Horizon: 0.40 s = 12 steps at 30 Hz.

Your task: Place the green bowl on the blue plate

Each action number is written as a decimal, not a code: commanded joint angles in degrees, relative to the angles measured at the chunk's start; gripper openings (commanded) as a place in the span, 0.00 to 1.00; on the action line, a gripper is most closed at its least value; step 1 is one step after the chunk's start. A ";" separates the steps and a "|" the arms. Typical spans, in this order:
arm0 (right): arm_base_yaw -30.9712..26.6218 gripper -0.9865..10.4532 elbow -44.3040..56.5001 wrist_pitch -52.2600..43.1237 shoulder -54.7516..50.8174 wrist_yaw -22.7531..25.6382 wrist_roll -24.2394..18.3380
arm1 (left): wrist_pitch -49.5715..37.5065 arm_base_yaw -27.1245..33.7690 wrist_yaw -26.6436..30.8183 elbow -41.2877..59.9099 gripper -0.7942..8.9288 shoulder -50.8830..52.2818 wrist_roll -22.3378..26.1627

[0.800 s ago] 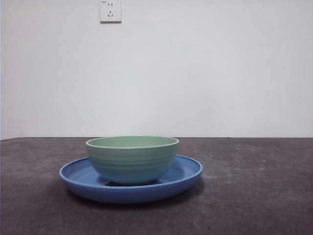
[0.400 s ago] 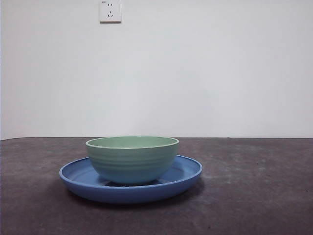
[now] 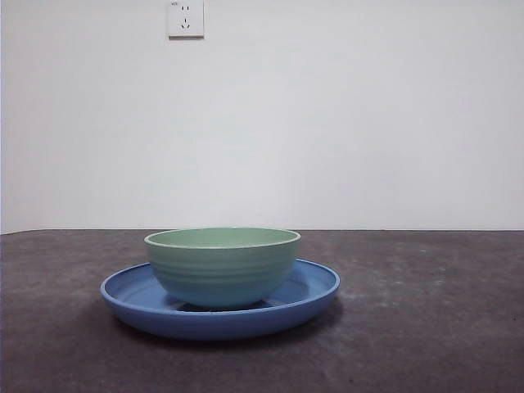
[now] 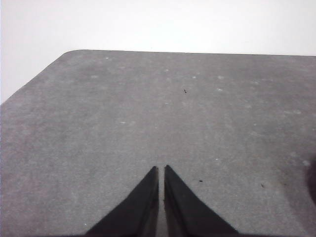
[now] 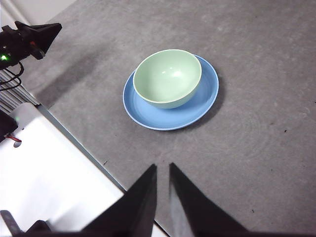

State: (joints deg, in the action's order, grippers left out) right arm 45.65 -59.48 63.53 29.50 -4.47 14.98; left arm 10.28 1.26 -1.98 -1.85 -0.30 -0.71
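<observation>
While green bowl (image 3: 222, 266) stays on blue plate (image 3: 311, 296), both grippers nearly closed, empty, unchanged.

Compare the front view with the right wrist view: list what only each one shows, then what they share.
Only the front view shows the white wall and the wall socket, plus the ridged outside of the bowl seen side-on. Only the right wrist view shows the right tool held well away from the dishes with its jaws nearly together, the bowl's bare inside from above, the table's edge and the other arm's black tip. Both show the green bowl sitting upright on the blue plate, on the grey table, with nothing gripping either.
</observation>
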 commanded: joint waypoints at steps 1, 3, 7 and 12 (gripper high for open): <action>0.50 0.12 -0.52 -0.79 0.33 0.02 -0.02 | 0.39 0.00 0.11 1.18 0.10 0.11 0.37; 0.50 0.12 -0.52 -0.79 0.33 0.02 -0.02 | 0.42 0.00 0.11 1.18 0.10 0.11 0.37; 0.50 0.12 -0.50 -0.94 0.31 0.02 -0.02 | 0.39 0.00 0.11 1.18 0.10 0.11 0.37; -5.57 0.12 0.02 -1.44 -0.11 -1.31 -0.07 | 0.42 0.00 0.11 1.18 0.10 0.11 0.37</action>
State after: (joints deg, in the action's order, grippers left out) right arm 41.06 -59.35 62.94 29.34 -5.37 14.98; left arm 10.28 1.26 -1.96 -1.85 -0.30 -0.73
